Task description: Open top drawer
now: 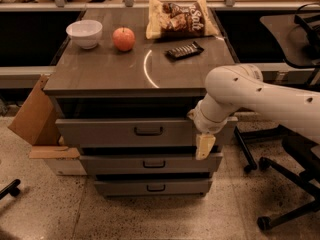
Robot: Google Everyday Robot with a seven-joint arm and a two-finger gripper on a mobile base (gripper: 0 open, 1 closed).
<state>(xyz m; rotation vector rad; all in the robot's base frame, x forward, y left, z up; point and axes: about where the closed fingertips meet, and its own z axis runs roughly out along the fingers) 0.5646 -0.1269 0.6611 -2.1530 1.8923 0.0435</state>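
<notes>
Countertop [100, 69], top drawer [110, 132], end effector [205, 151] perhaps touching

A: Main colours?
B: Grey top drawer front [100, 132], dark bail handle [148, 131], brown wooden top [100, 70].
A: Elsewhere?
B: Red round apple [123, 38], white ceramic bowl [84, 33]; pale tan gripper [205, 146] at the drawer's right end.

Our white arm [270, 91] stretches in from the right edge of the view, its thick link sloping up and leftward to a rounded joint. There we bend sharply down into the wrist [212, 118]. Our gripper [205, 146] hangs just beneath it, pointing straight down, a little right of centre in the view, pale cream against the white arm.
</notes>
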